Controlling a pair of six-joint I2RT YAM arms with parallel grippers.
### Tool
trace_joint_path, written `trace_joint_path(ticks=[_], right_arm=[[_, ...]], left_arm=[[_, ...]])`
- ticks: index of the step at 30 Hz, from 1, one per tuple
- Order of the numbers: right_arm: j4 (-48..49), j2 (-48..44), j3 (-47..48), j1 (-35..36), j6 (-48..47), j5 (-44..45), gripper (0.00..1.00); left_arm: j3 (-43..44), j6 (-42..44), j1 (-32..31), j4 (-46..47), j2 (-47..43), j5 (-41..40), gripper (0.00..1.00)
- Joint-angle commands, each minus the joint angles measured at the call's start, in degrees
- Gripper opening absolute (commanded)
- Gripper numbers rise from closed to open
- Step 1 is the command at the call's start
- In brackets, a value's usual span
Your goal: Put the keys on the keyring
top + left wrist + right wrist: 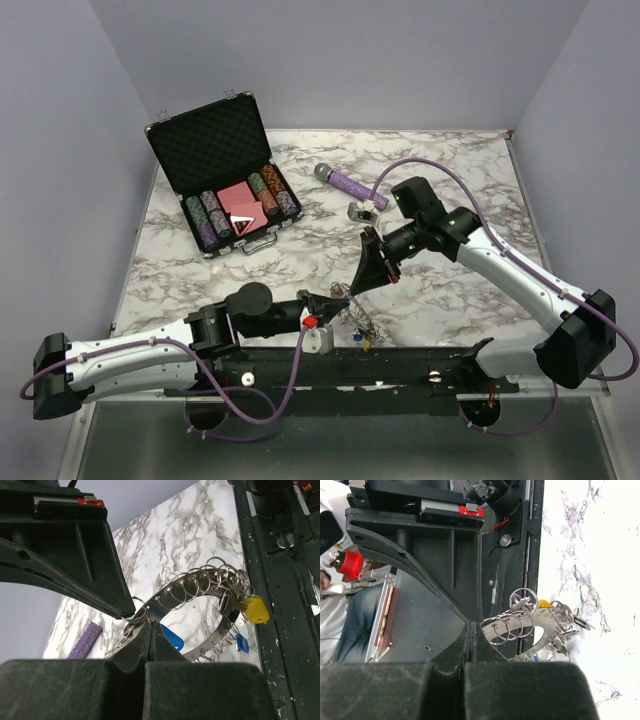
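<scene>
Our left gripper point(146, 626) and right gripper point(472, 626) both pinch shut on the keyring point(200, 587), a silvery band strung with small split rings, at the near edge of the table point(450, 300). We count one yellow key point(257, 609) and two blue keys point(170, 636).

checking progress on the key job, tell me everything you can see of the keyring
The keyring is a thin silvery metal band bent into a wide loop. Holes along its edge carry many small wire split rings. A yellow-capped key and blue-capped keys hang from it. It is held tilted over the marble table near its front edge, between the arms. The left gripper is shut on the band, and the right gripper appears to pinch a split ring.
</scene>
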Motion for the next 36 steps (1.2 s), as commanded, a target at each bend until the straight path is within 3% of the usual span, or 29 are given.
trace_joint_path(ticks=[1,3,11,20,26,36], right_arm=[[7.3,-2.5,-1.3,-1.1,4.0,-3.0,0.00],[8.7,-2.8,-2.0,-1.5,5.4,-3.2,0.00],[12.7,-5.6,-5.1,-2.6,8.0,-4.3,0.00],[19.1,-10.4,-8.8,-3.2,9.2,-6.5,0.00],[22.9,-13.3,-11.0,-3.3,9.4,-9.1,0.00],[22.9,-15.4,-12.7,-3.6,5.1,-10.8,0.00]], left_arm=[[-1.5,-4.3,-3.4,6.7,1.0,-6.9,0.00],[-2.2,-6.4,-4.0,8.1,1.2,-8.1,0.03],[-5.5,-17.9,-4.3,14.9,-4.4,-14.0,0.42],[-3.0,-36.0,-3.0,11.4,-12.6,-19.0,0.59],[-0.1,-46.2,1.2,7.2,-11.7,-11.9,0.63],[5.7,-49.8,14.1,6.3,-3.0,13.1,0.72]])
